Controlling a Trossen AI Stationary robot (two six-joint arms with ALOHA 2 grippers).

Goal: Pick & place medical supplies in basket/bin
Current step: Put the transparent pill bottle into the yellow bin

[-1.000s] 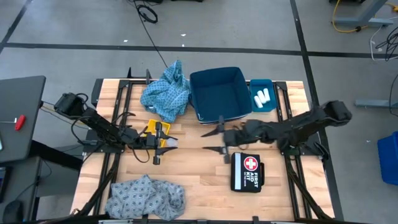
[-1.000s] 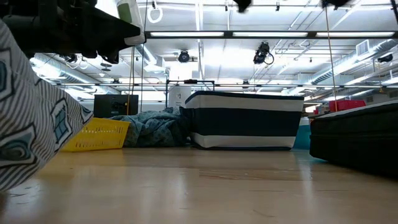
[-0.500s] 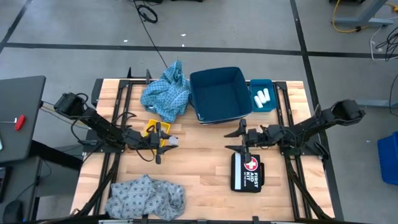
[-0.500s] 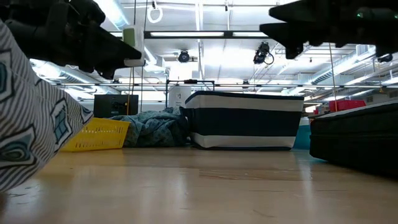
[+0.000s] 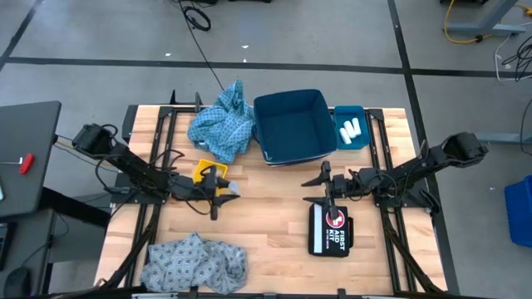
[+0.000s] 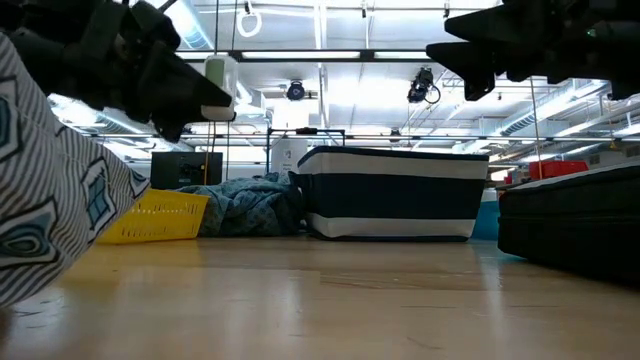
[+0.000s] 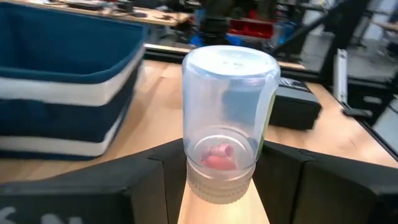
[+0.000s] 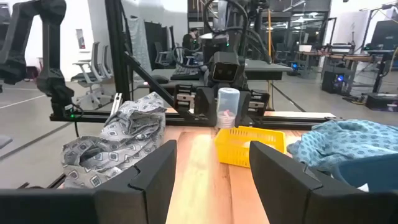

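Jaws of left gripper [image 7: 217,186] clamp a clear vial [image 7: 227,118], held above the counter [image 5: 266,187] near the yellow basket [image 5: 205,172]. Right gripper [image 5: 326,189] hangs open over the kit [image 5: 330,229]. Smooth vial could slip; bin [image 5: 293,126] sits well apart.

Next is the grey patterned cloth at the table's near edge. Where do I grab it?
Come straight down and pinch a raised fold near the middle of the grey patterned cloth: it lies crumpled, with no firm edge. Use the open right gripper; the left gripper holds a clear bottle.
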